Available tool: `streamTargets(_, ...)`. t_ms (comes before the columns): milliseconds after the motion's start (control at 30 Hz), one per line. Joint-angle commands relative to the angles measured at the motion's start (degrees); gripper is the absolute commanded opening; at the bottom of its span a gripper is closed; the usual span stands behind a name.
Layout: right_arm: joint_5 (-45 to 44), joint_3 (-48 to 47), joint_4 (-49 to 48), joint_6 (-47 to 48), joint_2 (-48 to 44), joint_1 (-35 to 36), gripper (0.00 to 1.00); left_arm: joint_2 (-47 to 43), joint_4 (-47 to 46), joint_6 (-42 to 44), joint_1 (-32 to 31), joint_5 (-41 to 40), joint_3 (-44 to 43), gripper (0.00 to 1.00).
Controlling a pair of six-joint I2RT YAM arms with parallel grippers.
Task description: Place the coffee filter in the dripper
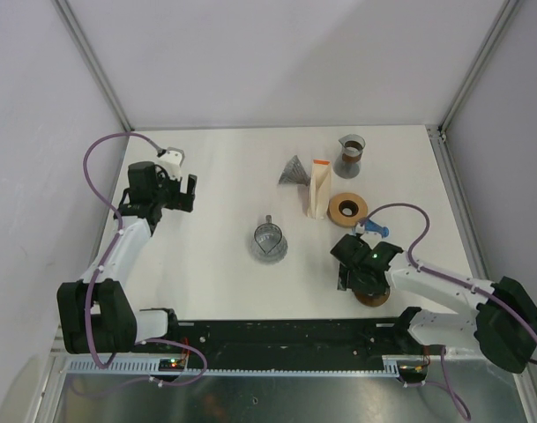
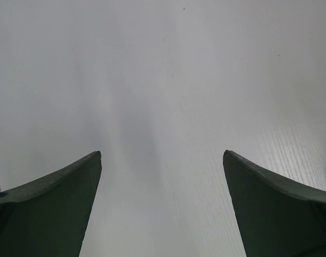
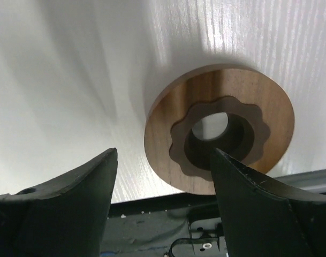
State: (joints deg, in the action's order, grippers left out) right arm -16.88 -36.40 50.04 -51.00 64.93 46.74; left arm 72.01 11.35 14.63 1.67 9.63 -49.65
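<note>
Right jaws, spread wide, straddle a wooden ring (image 3: pixel 219 134) without gripping; left jaws gape over the counter (image 2: pixel 163 80), upper left. The filter, probably the grey cone (image 1: pixel 293 170), sits upper centre, untouched: pickup not begun. Next: close the right jaws on the wooden ring's rim.

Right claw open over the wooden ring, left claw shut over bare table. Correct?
No: the left claw is open, not shut; the left wrist view shows its fingers wide apart over the bare table. The right claw is open over the wooden ring.
</note>
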Motion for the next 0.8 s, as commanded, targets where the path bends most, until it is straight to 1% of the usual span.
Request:
streamTargets(0,-0.21,1.84,-6.92,0.12,3.04,-0.70,0.70,-0.25,-0.47,1.32,0.09,0.68,-0.56,1.00)
streamTargets(33,0.43,2.20,-8.35,0.60,4.00,-0.78,0.66,-0.27,-0.51,1.25,0.13,0.71,-0.59,1.00)
streamTargets(67,1.05,2.43,-9.55,1.10,4.65,-0.78,0.58,-0.23,-0.53,1.22,0.15,0.68,-0.61,1.00)
streamTargets(167,2.17,2.56,-11.48,2.05,5.58,-0.45,0.27,-0.38,-0.54,1.21,0.13,0.66,-0.56,1.00)
streamTargets(233,2.53,2.59,-11.99,2.71,4.91,0.14,0.11,-0.51,-0.54,1.24,0.10,0.74,-0.52,1.00)
streamTargets(267,2.59,2.53,-12.12,3.17,4.40,0.65,0.05,-0.53,-0.46,1.26,0.09,0.83,-0.53,1.00)
streamTargets(333,2.83,2.29,-12.59,4.37,3.18,1.74,0.01,-0.53,-0.26,1.16,0.09,1.23,-0.78,1.00)
streamTargets(433,2.89,-0.22,-13.58,7.90,1.56,5.14,0.00,-0.55,1.77,0.50,0.10,3.71,-2.25,0.99)
streamTargets(467,2.37,-1.51,-13.62,9.68,1.28,7.37,0.00,-0.59,2.76,0.19,0.05,5.04,-3.33,0.98)
streamTargets(633,-3.43,-13.25,-14.35,21.47,1.43,19.19,0.00,-1.57,9.91,-2.77,-0.85,18.83,-9.26,0.93)
streamTargets(700,-2.72,-17.23,-16.53,26.39,2.66,21.38,0.00,-1.80,12.00,-5.10,-1.07,25.15,-11.51,0.93)
streamTargets(733,-2.28,-18.89,-18.12,28.41,3.67,21.99,0.00,-1.83,12.72,-6.53,-2.38,28.33,-12.70,0.92)
streamTargets(767,-2.10,-20.86,-19.27,30.57,4.53,22.43,0.00,-1.90,13.56,-7.50,-3.74,30.97,-13.65,0.89)
